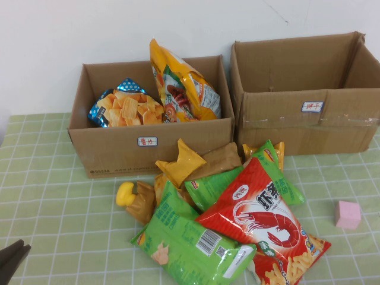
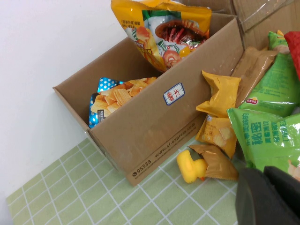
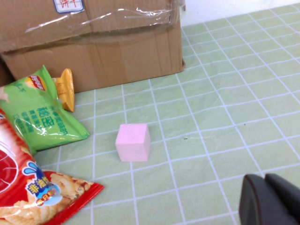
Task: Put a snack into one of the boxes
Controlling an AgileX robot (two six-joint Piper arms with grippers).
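Snack bags (image 1: 237,231) are lying piled on my green checked tabletop (image 1: 59,202) before two boxes (image 1: 151,127) along a white wall (image 1: 71,29). My left gripper (image 1: 12,258) is sitting near-left, closed; my right gripper (image 3: 272,199) is hovering closed near a pink cube (image 3: 133,142).

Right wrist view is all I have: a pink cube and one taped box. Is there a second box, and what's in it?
Observer: Yes, a left box stands beside it, holding a yellow bag and a blue chip bag.
Operator: Anything in my taped box?
Observer: The right box shows no snacks, though its floor is hidden.
Operator: Where are the arms?
Observer: The left pincer sits at the table's near left corner. The right pincer is near the pink cube, outside the high view.
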